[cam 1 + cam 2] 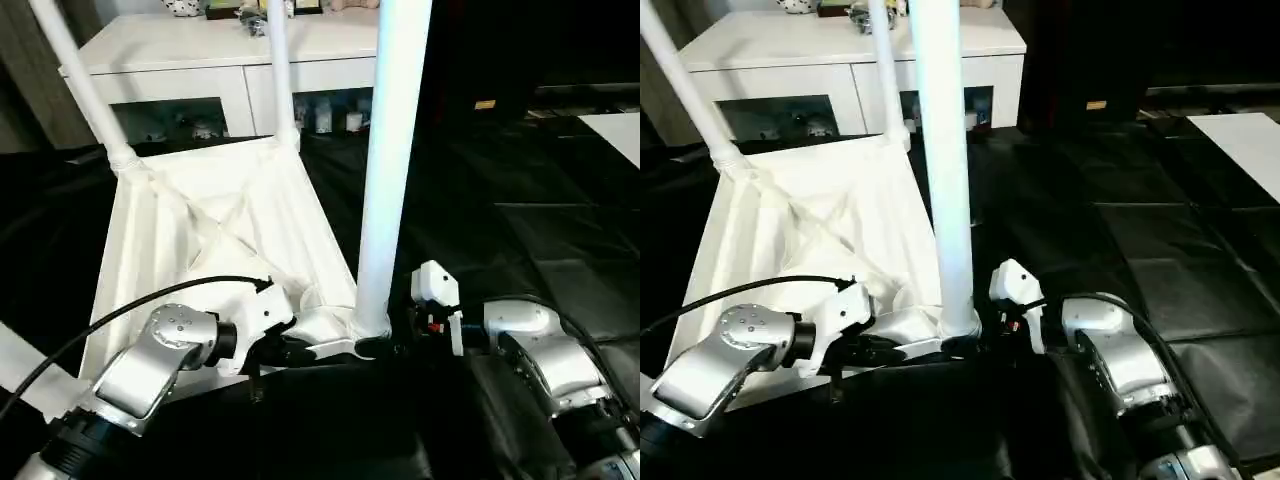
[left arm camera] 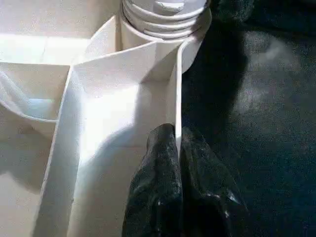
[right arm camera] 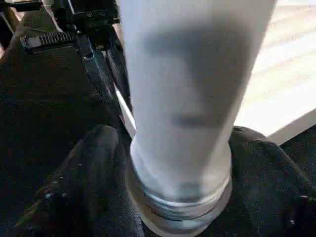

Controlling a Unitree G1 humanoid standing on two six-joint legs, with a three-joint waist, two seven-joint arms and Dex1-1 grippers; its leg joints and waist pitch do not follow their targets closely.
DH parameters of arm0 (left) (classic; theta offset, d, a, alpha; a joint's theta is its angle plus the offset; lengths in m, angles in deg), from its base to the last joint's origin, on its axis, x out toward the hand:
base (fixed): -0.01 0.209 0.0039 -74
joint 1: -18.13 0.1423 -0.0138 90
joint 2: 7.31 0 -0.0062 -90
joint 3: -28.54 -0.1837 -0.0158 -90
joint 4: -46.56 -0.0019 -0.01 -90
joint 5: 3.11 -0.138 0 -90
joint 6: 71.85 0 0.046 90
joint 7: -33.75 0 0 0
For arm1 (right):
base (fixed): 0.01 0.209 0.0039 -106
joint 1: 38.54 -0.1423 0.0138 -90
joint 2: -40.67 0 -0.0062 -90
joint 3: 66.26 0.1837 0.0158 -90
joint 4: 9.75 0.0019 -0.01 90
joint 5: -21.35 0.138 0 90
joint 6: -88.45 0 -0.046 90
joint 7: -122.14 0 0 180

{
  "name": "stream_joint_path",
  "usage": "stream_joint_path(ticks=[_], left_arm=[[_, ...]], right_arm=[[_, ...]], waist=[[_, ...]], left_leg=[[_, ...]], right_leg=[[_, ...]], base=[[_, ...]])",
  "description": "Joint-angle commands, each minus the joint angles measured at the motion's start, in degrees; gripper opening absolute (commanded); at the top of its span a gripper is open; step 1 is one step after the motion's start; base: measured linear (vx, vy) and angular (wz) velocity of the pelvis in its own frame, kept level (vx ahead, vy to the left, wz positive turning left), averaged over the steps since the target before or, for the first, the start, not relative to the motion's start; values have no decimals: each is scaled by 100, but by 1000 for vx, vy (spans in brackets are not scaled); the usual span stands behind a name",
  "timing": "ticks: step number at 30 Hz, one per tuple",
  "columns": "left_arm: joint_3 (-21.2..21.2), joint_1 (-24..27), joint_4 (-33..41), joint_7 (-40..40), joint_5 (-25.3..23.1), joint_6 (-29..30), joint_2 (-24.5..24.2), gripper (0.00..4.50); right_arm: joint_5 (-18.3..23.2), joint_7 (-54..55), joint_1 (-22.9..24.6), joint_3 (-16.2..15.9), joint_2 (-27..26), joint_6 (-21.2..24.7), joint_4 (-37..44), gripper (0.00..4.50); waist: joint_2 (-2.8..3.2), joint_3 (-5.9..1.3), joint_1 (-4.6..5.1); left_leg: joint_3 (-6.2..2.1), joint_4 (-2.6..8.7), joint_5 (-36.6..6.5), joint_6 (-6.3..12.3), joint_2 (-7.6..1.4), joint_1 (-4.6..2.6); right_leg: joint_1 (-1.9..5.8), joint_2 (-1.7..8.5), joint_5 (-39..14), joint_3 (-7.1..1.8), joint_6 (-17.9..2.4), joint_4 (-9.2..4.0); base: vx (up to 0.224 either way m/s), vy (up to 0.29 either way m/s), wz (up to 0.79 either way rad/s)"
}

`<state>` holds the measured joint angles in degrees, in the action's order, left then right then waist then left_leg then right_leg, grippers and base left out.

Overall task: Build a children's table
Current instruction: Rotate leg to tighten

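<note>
The children's table lies upside down, its ribbed white top [image 1: 200, 230] facing up on the black floor mat. The nearest leg [image 1: 390, 150] stands upright in the near right corner socket. Two more legs [image 1: 80, 80] [image 1: 280, 70] rise from the far corners. My right gripper [image 3: 180, 163] is shut on the near leg just above its threaded collar, one black finger [image 3: 94, 168] on each side. My left gripper [image 2: 177, 136] is shut on the thin rim wall [image 2: 177, 89] of the top, just beside that socket.
A white cabinet [image 1: 200, 60] with glass doors stands behind the table. Black mats [image 1: 520, 200] cover the floor to the right, with a white sheet [image 1: 615, 125] at the far right edge. A white bar [image 1: 20, 370] crosses the lower left corner.
</note>
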<state>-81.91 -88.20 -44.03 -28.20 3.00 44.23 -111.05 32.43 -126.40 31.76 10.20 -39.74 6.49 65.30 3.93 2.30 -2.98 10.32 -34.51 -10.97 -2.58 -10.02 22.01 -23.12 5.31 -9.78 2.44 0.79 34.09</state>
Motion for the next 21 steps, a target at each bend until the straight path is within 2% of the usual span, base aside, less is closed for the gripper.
stream_joint_path(ticks=[1, 8, 13, 16, 18, 19, 20, 21], left_arm=[[17, -62, 261, -128, 159, -94, 15, 0], [-23, -58, 245, -127, 164, -121, 14, 0], [-50, -47, 256, -166, 147, -82, -1, 0], [-81, -53, 195, -42, 56, -43, 42, 0], [-126, -104, 76, 165, -76, 3, 151, 0], [-167, -208, -142, 564, -268, 95, 397, 0], [-136, -330, -373, 1010, -406, 219, 681, 0], [-66, -432, -561, 1386, -486, 351, 914, 0]], right_arm=[[0, -150, -50, -96, -2, -23, -19, 326], [104, -177, -57, -53, -3, -7, -96, 268], [6, -37, 8, -43, -67, -47, -226, 261], [-202, 687, -63, 71, -296, -40, -561, 260], [-316, 1161, -79, 136, -472, -7, -723, 259], [-430, 1852, -62, 249, -759, 119, -864, 259], [-480, 2367, -27, 339, -998, 275, -889, 259], [-525, 2706, -2, 391, -1152, 356, -876, 259]], waist=[[-82, -345, 2], [-79, -346, -16], [-70, -356, -18], [-60, -342, -3], [-76, -308, 49], [-82, -308, 61], [-90, -275, 117], [-75, -270, 137]], left_leg=[[-76, 443, -1205, 410, -263, -100], [-75, 443, -1246, 376, -261, -103], [-77, 433, -1163, 404, -258, -100], [-77, 443, -1244, 377, -253, -96], [-88, 481, -1560, 210, -243, -89], [-96, 487, -1639, 154, -242, -96], [-102, 509, -1911, 2, -235, -129], [-103, 511, -2027, -58, -229, -140]], right_leg=[[237, 238, -1075, -164, -1501, -334], [239, 234, -1121, -163, -1494, -336], [242, 232, -994, -158, -1522, -320], [232, 235, -1105, -156, -1523, -336], [233, 234, -1557, -154, -1401, -379], [233, 239, -1685, -151, -1356, -382], [193, 230, -2098, -158, -1222, -439], [178, 227, -2258, -161, -1174, -439]], base=[[0, 0, 0], [0, 0, 0], [0, 0, 0], [0, 0, 0], [0, 0, 0], [0, 0, 0], [0, 0, 0], [0, 0, 0]])
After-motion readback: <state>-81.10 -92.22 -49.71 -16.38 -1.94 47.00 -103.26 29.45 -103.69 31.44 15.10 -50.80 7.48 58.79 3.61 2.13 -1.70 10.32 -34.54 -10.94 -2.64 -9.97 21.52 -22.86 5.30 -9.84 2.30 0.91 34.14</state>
